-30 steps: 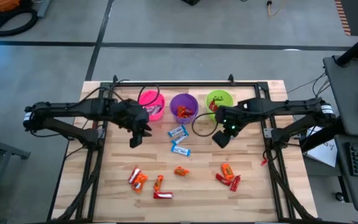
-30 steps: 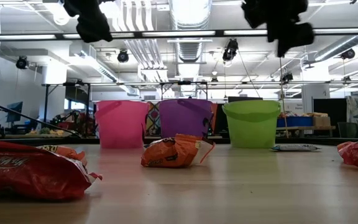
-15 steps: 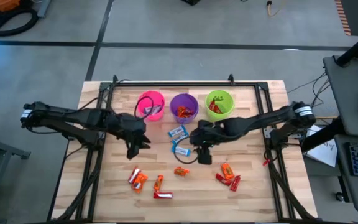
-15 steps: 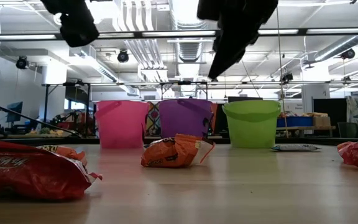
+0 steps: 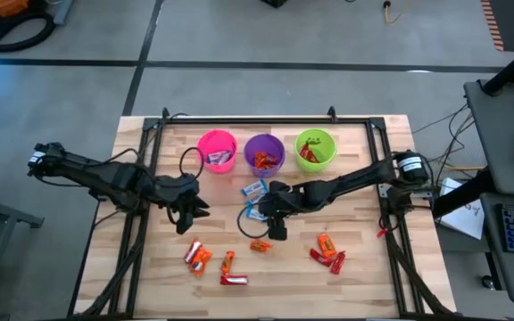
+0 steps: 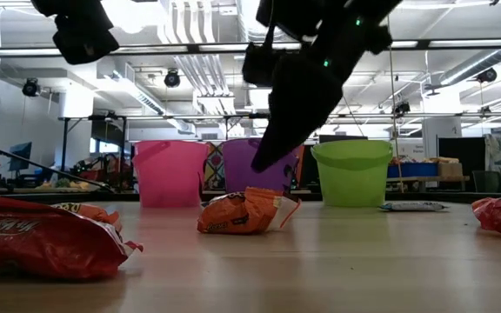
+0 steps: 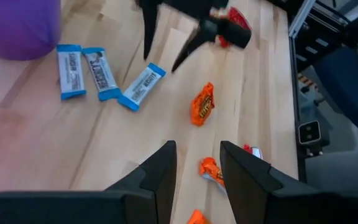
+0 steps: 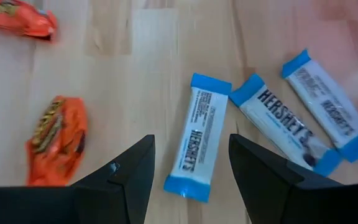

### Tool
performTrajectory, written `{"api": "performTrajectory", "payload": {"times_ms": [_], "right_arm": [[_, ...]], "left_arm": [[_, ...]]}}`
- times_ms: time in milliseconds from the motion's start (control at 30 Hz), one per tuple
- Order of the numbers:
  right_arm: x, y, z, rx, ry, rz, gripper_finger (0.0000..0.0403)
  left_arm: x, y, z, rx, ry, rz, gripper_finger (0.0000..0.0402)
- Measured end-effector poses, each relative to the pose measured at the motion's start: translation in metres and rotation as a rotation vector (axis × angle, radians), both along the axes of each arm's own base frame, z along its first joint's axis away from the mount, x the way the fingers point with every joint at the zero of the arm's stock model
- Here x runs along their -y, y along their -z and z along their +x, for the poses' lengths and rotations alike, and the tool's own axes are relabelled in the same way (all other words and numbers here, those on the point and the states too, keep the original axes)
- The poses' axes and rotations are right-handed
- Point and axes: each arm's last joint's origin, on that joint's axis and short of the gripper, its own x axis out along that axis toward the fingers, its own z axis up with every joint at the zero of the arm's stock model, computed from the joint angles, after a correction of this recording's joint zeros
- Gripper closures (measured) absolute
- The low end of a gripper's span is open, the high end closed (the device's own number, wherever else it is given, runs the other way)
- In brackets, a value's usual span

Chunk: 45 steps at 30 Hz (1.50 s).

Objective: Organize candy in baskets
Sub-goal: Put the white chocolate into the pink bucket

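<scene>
Right jaws half open and empty; my right gripper [image 8: 190,180] hangs just above the nearest blue-and-white bar [image 8: 199,136], which lies flat on the worktop [image 5: 364,267] and shows between the fingers in the wrist view. Two more blue bars [image 8: 322,106] sit just beside it, the middle one nearly touching at the corner. An orange candy [image 8: 55,140] lies near on the other side. Further out, red and orange pieces [image 5: 199,256] are scattered along the front of the worktop. The pink basket [image 5: 217,150], purple basket [image 5: 264,153] and green basket [image 5: 315,148] stand in a row at the back, each with some candy already in. Left gripper [image 7: 197,171] waits over the left side of the worktop, jaws partly open, nothing in them. Risks as I read it: bar lies flat and thin, so fingers may skid on the shiny wrapper and close on air; a slight offset could catch the neighbouring bar and drag both. Also the two arms are close in the middle, so I'd keep the left parked.
</scene>
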Motion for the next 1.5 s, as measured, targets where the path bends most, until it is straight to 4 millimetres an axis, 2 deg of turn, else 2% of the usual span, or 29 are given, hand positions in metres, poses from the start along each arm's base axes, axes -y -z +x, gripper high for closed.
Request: {"api": "performTrajectory", "payload": {"times_ms": [200, 300, 633, 767, 1100, 1300, 1500], "right_arm": [[-0.001, 0.025, 0.006, -0.023, 0.001, -0.006, 0.0207], [0.002, 0.036, 0.005, -0.059, 0.085, -0.046, 0.0207], [0.002, 0.043, 0.003, -0.049, 0.137, -0.018, 0.0215], [0.002, 0.047, 0.000, -0.055, 0.124, 0.026, 0.0237], [0.002, 0.052, -0.005, -0.054, 0.152, 0.082, 0.0323], [0.001, 0.046, -0.001, -0.047, 0.140, 0.086, 0.0361], [0.001, 0.032, 0.001, -0.010, 0.126, 0.077, 0.0393]], "left_arm": [[-0.001, -0.001, -0.001, 0.008, -0.018, 0.007, 0.0294], [-0.001, -0.001, -0.001, 0.007, -0.023, 0.002, 0.0294], [-0.001, 0.000, 0.000, 0.002, -0.028, -0.002, 0.0294], [-0.001, 0.001, 0.000, -0.003, -0.029, 0.000, 0.0294], [0.000, 0.004, 0.005, -0.009, -0.038, 0.018, 0.0294], [0.002, 0.005, 0.012, 0.012, -0.032, 0.019, 0.0294], [0.003, 0.006, 0.017, 0.026, -0.019, 0.031, 0.0294]]}}
